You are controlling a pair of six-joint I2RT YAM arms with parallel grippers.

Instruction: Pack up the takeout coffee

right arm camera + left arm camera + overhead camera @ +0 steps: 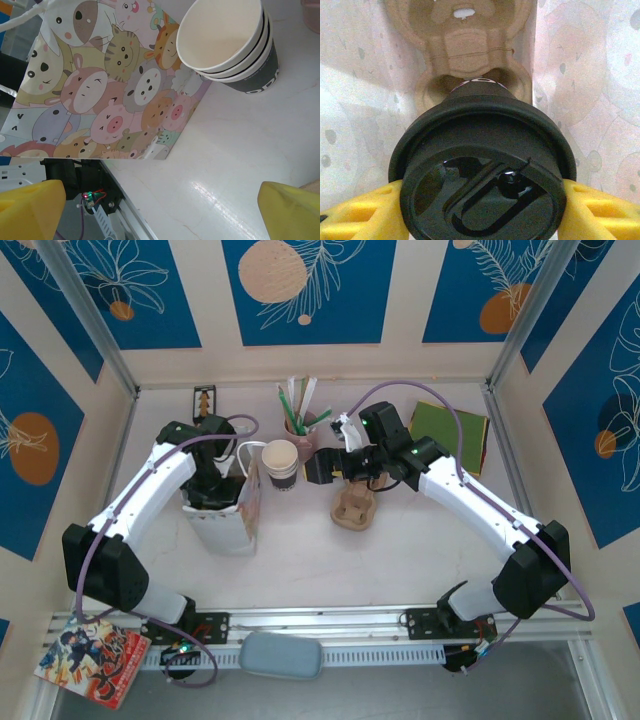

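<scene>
The takeout coffee shows its round black lid from above, with a sliver of the striped cup under the rim. My left gripper is shut on it, one yellow finger against each side of the lid. In the top view the left gripper reaches down into the open mouth of the white paper bag, which hides the cup. Below the cup, on the bag's floor, lies a brown pulp cup carrier. My right gripper hovers open over the table, to the right of the bag, holding nothing.
A lidless paper cup stands right beside the bag; in the right wrist view the cup looks like a nested stack next to the bag's cartoon-animal side. A second pulp carrier lies mid-table. A straw holder and a green pad stand behind.
</scene>
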